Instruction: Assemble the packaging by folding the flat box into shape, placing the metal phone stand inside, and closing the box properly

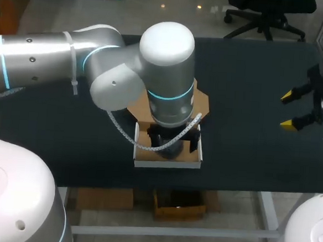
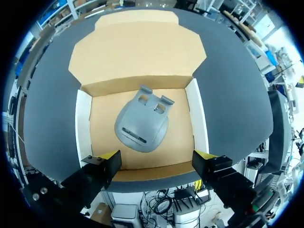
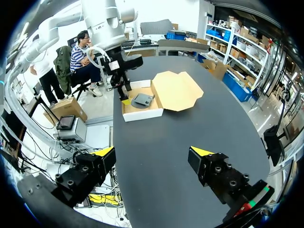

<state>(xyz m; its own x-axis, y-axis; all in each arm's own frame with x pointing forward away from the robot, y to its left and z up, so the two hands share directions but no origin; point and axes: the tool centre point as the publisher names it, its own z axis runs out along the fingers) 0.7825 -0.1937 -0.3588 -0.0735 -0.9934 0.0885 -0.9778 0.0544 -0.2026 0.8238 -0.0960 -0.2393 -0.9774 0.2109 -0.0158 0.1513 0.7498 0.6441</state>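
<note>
The cardboard box (image 2: 84, 118) stands folded near the table's front edge, with white side walls and a brown floor. Its lid (image 2: 137, 52) lies open and flat behind it. The grey metal phone stand (image 2: 142, 121) lies inside on the floor. My left gripper (image 2: 156, 156) hangs open just above the box's front wall, touching nothing. In the head view the left arm covers the box (image 1: 167, 164), and the stand is partly hidden. My right gripper (image 1: 287, 110) is open and empty above the table's right side, far from the box (image 3: 142, 113) and stand (image 3: 141, 99).
The dark table (image 1: 248, 155) is bare around the box. The open lid (image 1: 203, 102) takes up the room behind the box. The left arm's elbow (image 1: 165, 71) looms over the table's middle.
</note>
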